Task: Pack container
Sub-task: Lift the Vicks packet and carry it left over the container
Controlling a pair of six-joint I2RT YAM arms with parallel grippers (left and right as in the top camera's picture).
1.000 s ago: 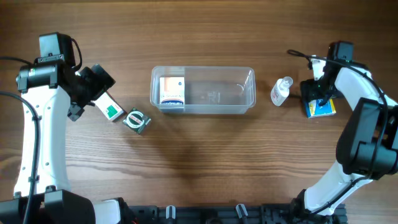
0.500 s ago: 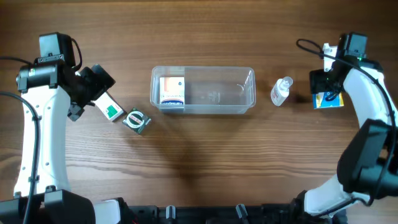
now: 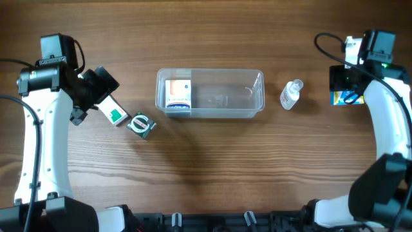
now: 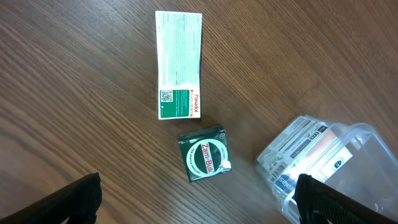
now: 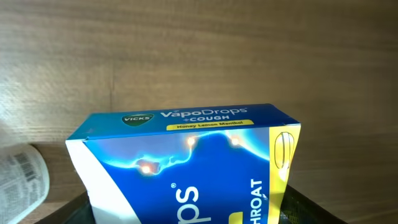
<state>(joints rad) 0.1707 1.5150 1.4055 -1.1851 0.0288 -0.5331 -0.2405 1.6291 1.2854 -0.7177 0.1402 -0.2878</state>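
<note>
The container [image 3: 210, 93] is laid lengthwise left to right, with a white box [image 3: 178, 95] lodged at its left end. The left gripper [image 4: 200, 200] is spread wide; a blue box [image 5: 186, 155] is clamped by the right gripper [image 5: 186, 214].

The counter [image 3: 206, 161] is matt, grained wood, the container [image 3: 210, 70] clear, smooth, glossy plastic, the Vicks VapoDrops box [image 5: 186, 149] shiny card with glints, and the Panadol box [image 4: 178, 65] duller printed card.

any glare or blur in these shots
Right wrist view: bright glare spots on the glossy Vicks box, bottle at the left edge out of focus. Left wrist view: sharp, white glare on the container. Overhead view: evenly lit.
</note>
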